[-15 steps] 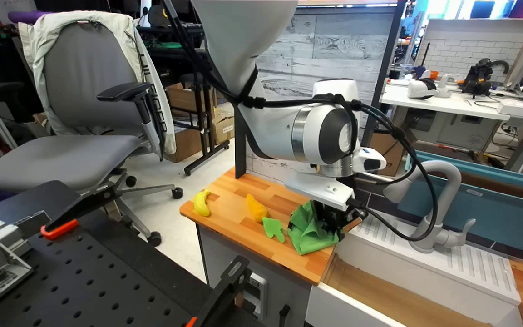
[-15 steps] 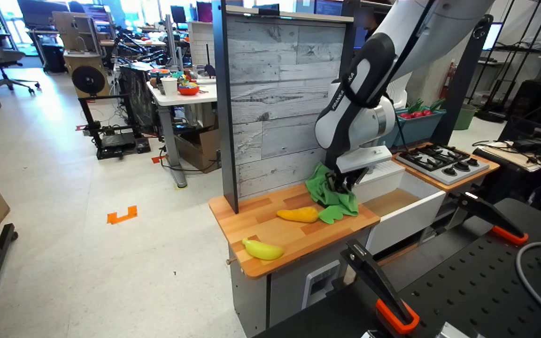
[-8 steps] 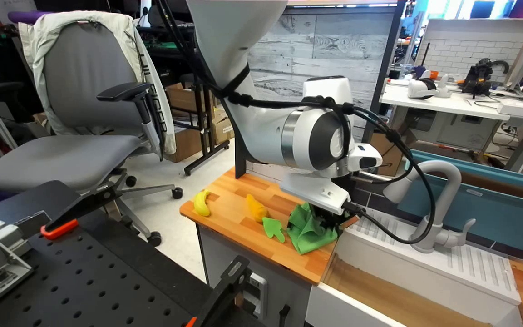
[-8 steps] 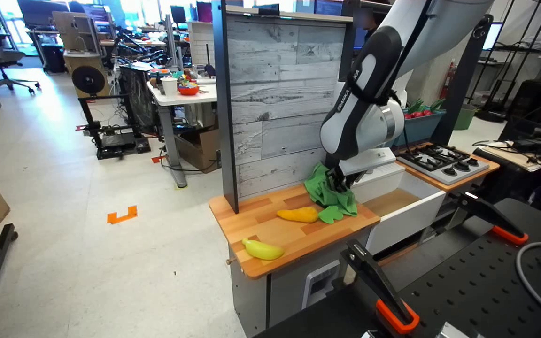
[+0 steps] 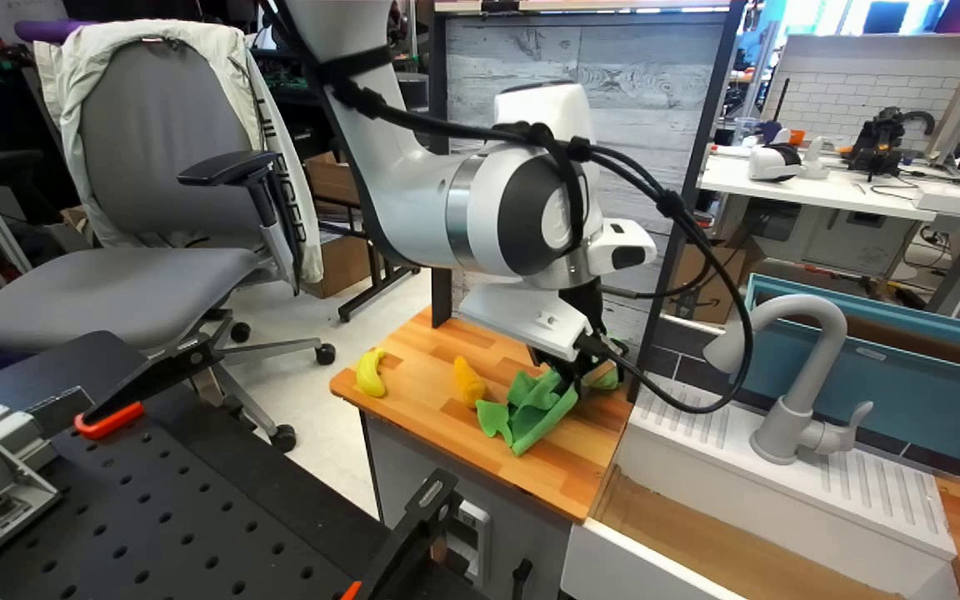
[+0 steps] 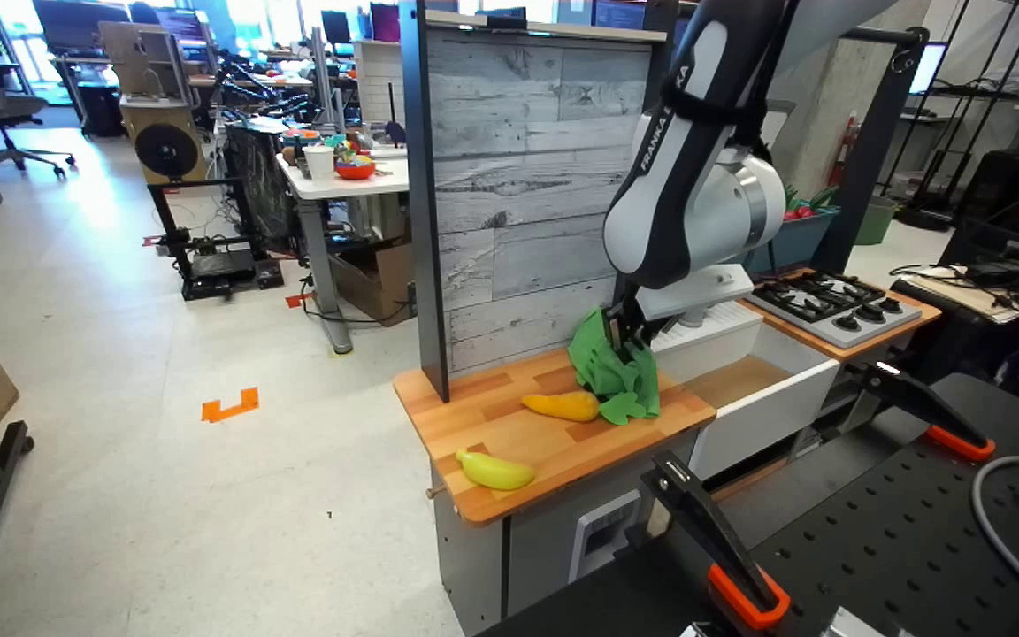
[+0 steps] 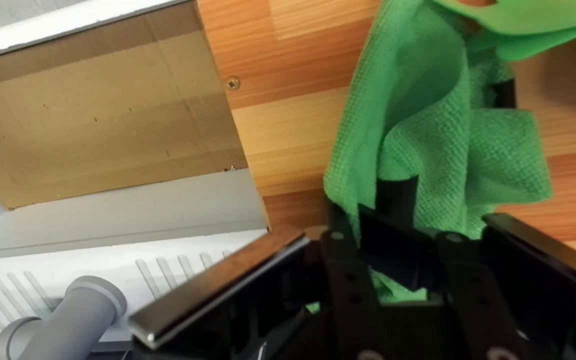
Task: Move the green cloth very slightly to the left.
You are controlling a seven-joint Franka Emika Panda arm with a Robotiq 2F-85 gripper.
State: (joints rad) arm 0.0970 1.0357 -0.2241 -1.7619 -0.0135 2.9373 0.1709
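In an exterior view, the green cloth [image 5: 540,407] lay bunched on the wooden worktop [image 5: 422,392], on the section next to the white sink [image 5: 780,510]. The gripper [image 5: 570,379] was directed downward into the cloth, and green folds showed on either side of it. A green leaf-shaped piece [image 5: 492,418] met the cloth on the side away from the sink. The orange object [image 5: 468,382] was located just beside that piece, farther from the sink; the yellow banana [image 5: 370,372] was located farther again. The grey faucet [image 5: 805,392] was mounted at the sink. In an exterior view, the cooktop [image 6: 846,314] was positioned across the sink from the worktop. A grey plank panel [image 6: 518,212] stood upright along the worktop's edge. The cloth rose in folds against the gripper and spread over the worktop near the sink; the banana was well apart from it, at the end remote from the sink. In the wrist view, a strip of worktop fitted with a screw head [image 7: 233,83] separated the sink from the cloth. Folds ran in among the dark fingers [image 7: 348,285]. The fingertips were partly hidden; they pinched the cloth, nearly closed.
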